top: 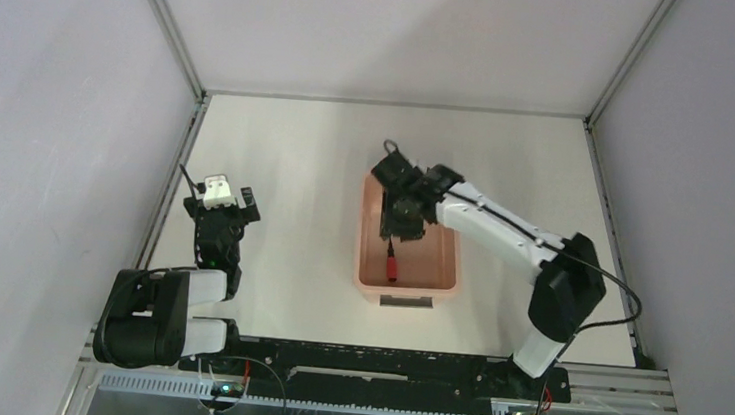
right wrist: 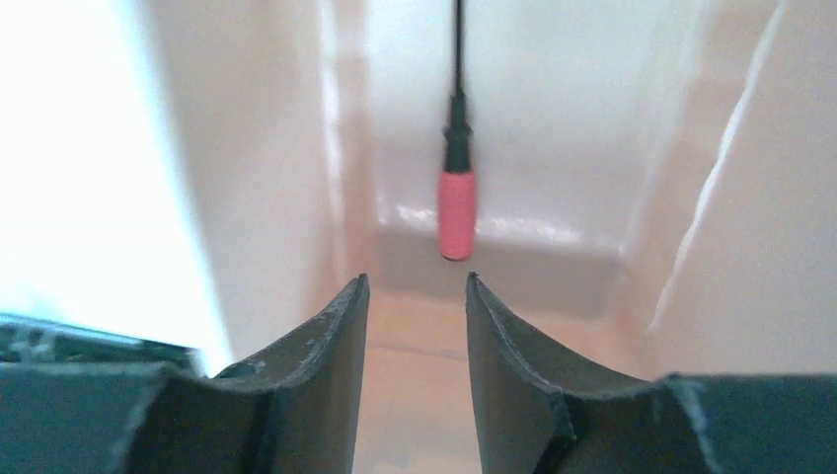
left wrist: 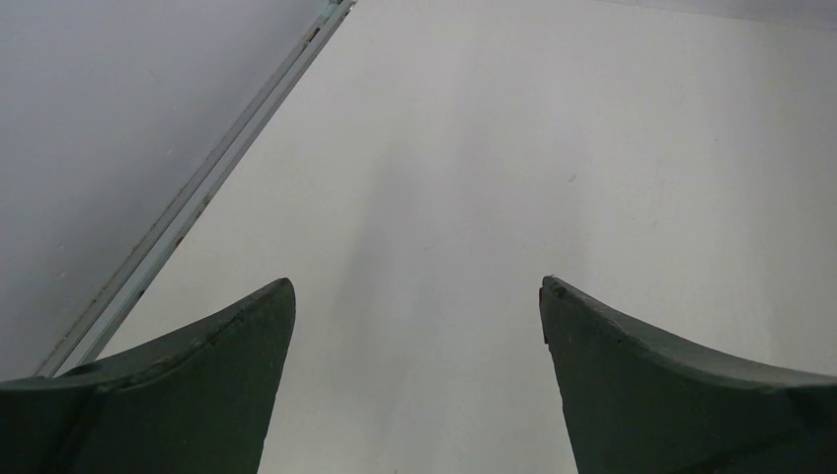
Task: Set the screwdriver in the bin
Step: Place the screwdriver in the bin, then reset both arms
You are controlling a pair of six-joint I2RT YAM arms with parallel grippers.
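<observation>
The screwdriver (top: pixel 393 266), red handle and thin black shaft, lies inside the salmon-pink bin (top: pixel 370 230), its handle toward the bin's near end. My right gripper (top: pixel 403 225) hangs over the bin's far half, open by a narrow gap and empty. In the right wrist view the screwdriver (right wrist: pixel 456 209) lies free just beyond my right gripper (right wrist: pixel 415 281), against the bin's end wall (right wrist: pixel 533 262). My left gripper (top: pixel 223 201) is wide open and empty over bare table at the left; the left wrist view shows only table between its fingers (left wrist: pixel 417 286).
A dark grey handle (top: pixel 405 301) sticks out at the bin's near end. A metal rail (left wrist: pixel 197 193) runs along the table's left edge, close to the left gripper. Grey walls enclose the table on three sides.
</observation>
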